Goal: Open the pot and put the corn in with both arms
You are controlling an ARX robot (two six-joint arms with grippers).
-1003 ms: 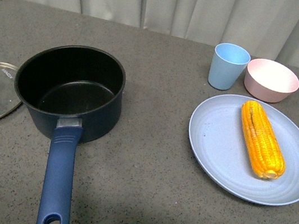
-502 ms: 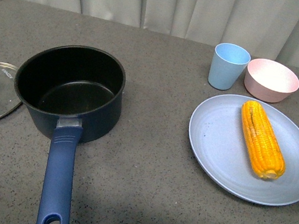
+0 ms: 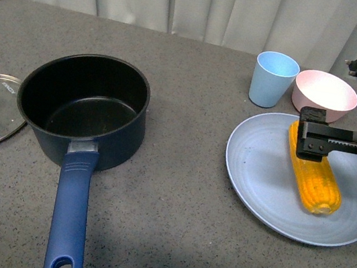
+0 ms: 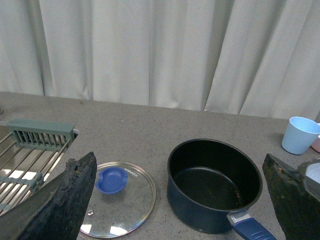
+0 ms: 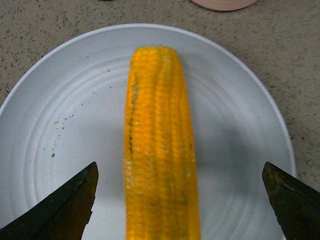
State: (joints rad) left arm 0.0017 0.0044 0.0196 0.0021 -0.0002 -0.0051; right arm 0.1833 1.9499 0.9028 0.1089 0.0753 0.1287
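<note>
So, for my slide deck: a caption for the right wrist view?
Open right gripper poised over the corn, one finger either side, cob lying on its plate.

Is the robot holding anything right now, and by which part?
Nothing is held. The right end effector is open above the corn; the left end effector is open too.

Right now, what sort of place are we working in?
Probably a staged kitchen counter: a speckled grey countertop, what looks like a dish rack beside the glass lid, and a curtain backdrop.
</note>
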